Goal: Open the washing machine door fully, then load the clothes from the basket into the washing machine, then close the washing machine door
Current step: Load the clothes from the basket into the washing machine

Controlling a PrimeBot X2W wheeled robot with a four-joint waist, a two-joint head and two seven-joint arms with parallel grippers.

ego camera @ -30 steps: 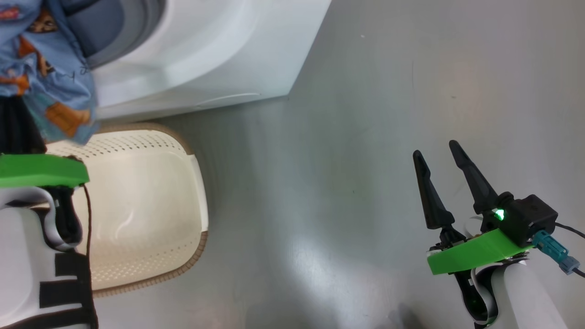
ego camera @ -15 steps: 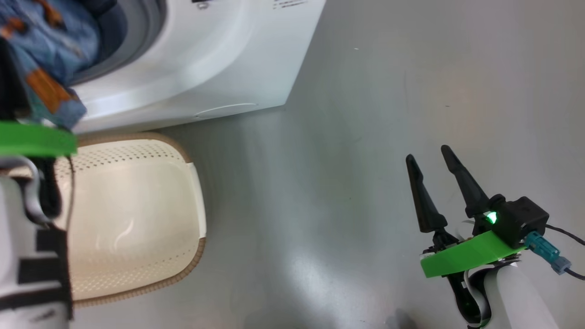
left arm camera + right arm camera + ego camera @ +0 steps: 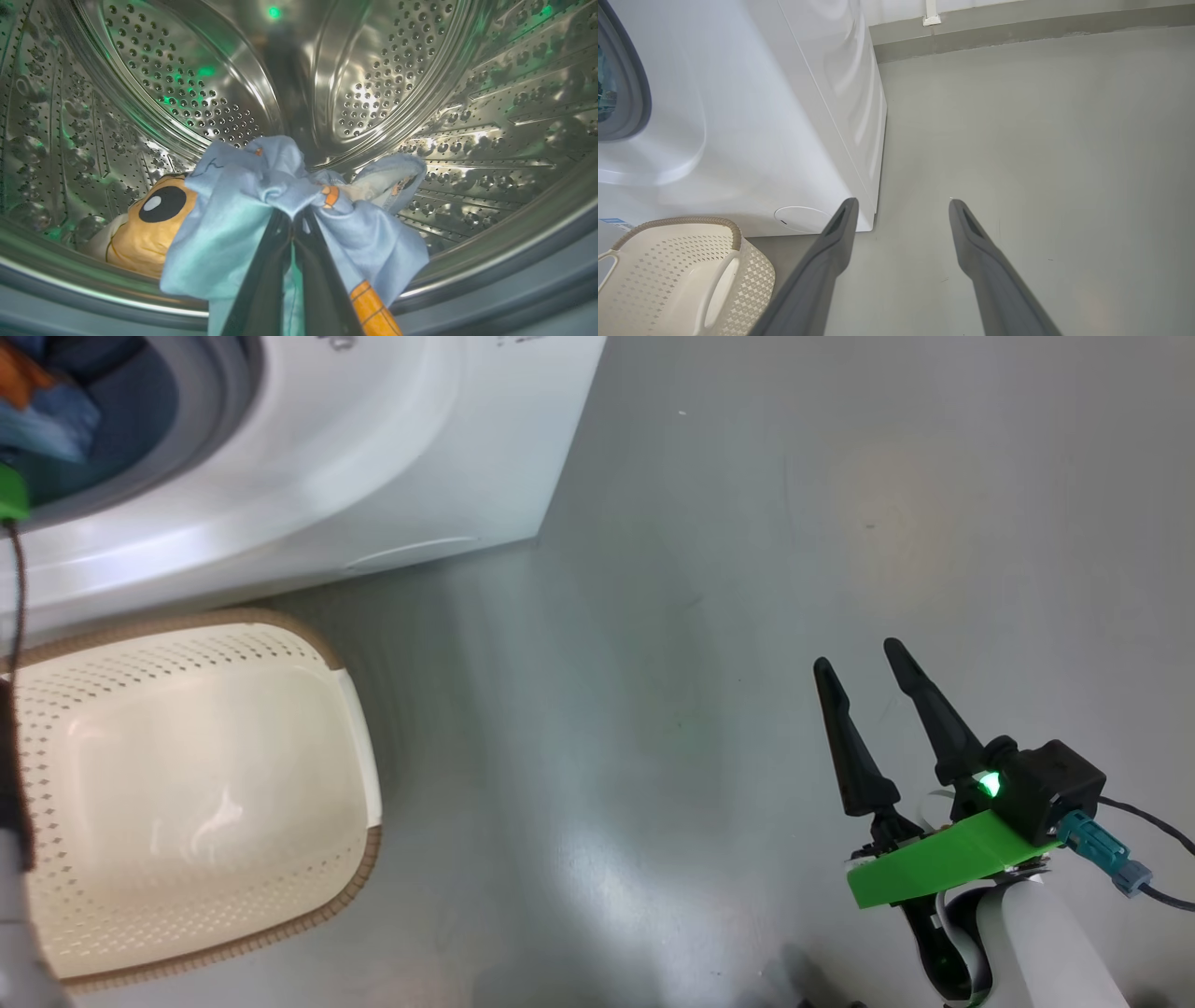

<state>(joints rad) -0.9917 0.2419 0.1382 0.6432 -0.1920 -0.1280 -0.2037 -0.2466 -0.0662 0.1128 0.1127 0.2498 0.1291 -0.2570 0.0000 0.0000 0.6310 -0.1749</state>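
Left wrist view: the left end effector is inside the steel drum of the washing machine. Its two dark fingers are pressed together and clamped on the clothes. The light-blue fabric bunches at the fingertips and hangs to either side of them. A bear print with a black eye shows at the left of the bundle.

Head view: the washing machine stands at upper left on the grey floor, with its grey-blue gasket exposed and blue fabric visible inside the opening. The basket sits on the floor just beside the machine's front, with its smooth cream bottom in plain sight. The right end effector hovers over the floor at lower right, well apart from basket and machine. Its fingers are spread wide and hold nothing.

Right wrist view: the same wide spread is confirmed. The round flap sits low on the machine's front, near the basket's brown rim.
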